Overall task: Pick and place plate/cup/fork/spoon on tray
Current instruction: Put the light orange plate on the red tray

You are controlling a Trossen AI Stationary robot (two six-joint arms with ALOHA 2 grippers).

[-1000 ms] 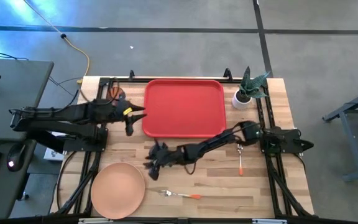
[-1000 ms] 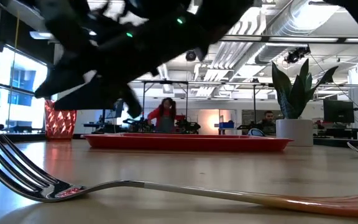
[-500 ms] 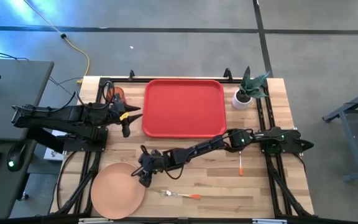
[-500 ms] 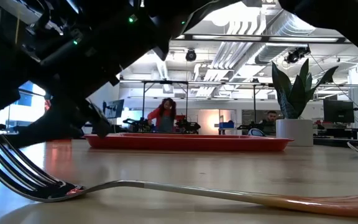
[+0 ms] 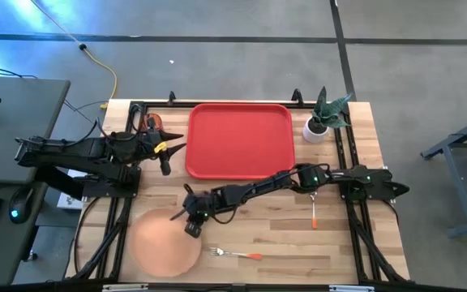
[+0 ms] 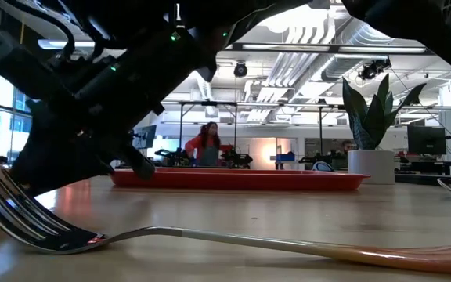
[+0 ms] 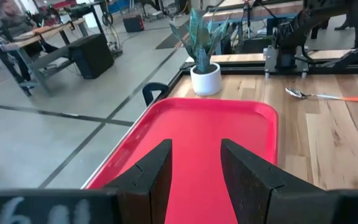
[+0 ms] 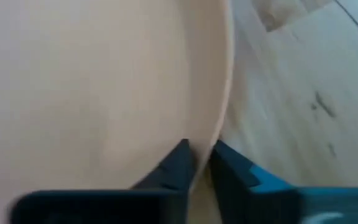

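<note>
The peach-pink plate (image 5: 164, 245) lies at the table's near left, and my right gripper (image 5: 191, 225) is shut on its far right rim. In the right wrist view the plate (image 8: 98, 81) fills most of the picture. The red tray (image 5: 240, 139) sits at the table's far middle. My left gripper (image 7: 194, 168) hovers open by the tray's left edge with nothing between its fingers. The red-orange cup (image 5: 153, 122) stands beside the left arm. Near the front edge lies the fork (image 5: 233, 254), and the spoon (image 5: 314, 209) lies at the right. My right gripper pinches the plate's rim (image 8: 221, 124) between its two fingers (image 8: 176, 163), one over the plate's inner face and one outside the edge. The fingers slant down from the table's right side. Whether the plate's far side is lifted off the table I cannot tell.
A white pot with a green plant (image 5: 321, 122) stands at the tray's far right corner. Black frame rails (image 5: 343, 174) run along both sides of the table. The right arm (image 5: 258, 191) stretches across the middle of the table. In the low view, people show in the room beyond.
My right gripper has gone toward the table's near left corner, down to the plate, and has shut on its rim. The plate has slid a little toward the table's right.
</note>
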